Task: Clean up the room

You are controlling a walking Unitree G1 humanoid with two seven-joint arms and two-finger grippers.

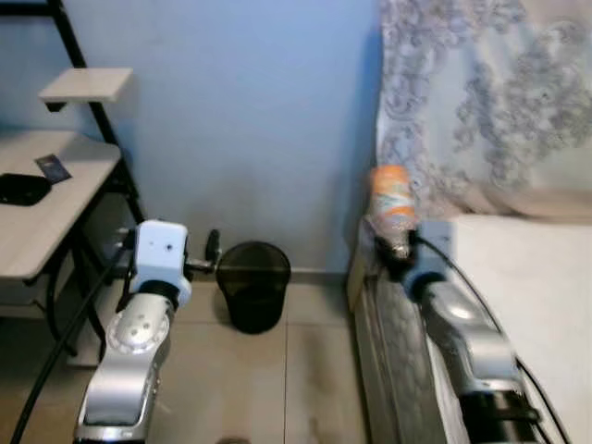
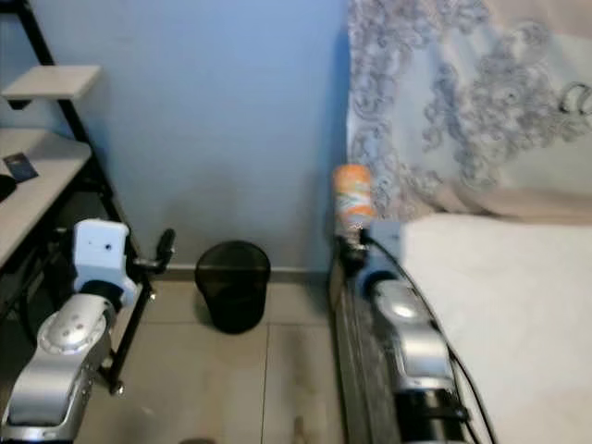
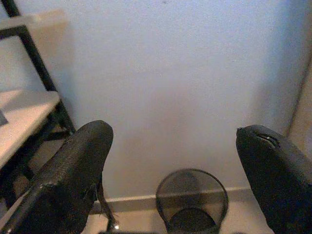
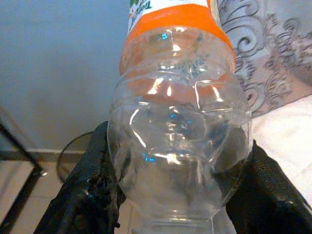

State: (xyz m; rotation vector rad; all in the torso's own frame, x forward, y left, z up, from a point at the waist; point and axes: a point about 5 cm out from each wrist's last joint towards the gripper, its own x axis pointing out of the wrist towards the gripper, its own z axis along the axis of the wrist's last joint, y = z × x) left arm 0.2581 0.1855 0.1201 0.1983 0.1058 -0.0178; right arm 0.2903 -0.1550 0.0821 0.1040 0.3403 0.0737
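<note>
The bottle (image 4: 178, 122) is clear plastic with an orange label, and the right gripper (image 4: 170, 195) holds it, one black finger on each side of its lower part. It is upside down in the air over the edge of the bed (image 1: 527, 277), next to the blue wall (image 1: 250, 120). Its base is cut off in the right wrist view, and the words on its label are too cut off to read. In the eye views the bottle is blurry and the fingers that hold it show as dark shapes.

The bin (image 1: 252, 285) is a black mesh one. It sits on the tiled floor (image 1: 314, 370) against the wall, between the desk (image 1: 46, 203) and the bed. Nothing can be made out inside it. In the left wrist view its bottom is cut off.

The left gripper (image 3: 175, 175) is held up in the air near the desk's corner, with its fingers wide apart and nothing between them. It points at the wall above the bin.

A dark thing (image 1: 20, 189) lies at the desk's left edge, partly cut off, and a small dark card (image 1: 53, 167) lies beside it. Neither is clear enough to name. A patterned curtain (image 1: 481, 102) hangs behind the bed.
</note>
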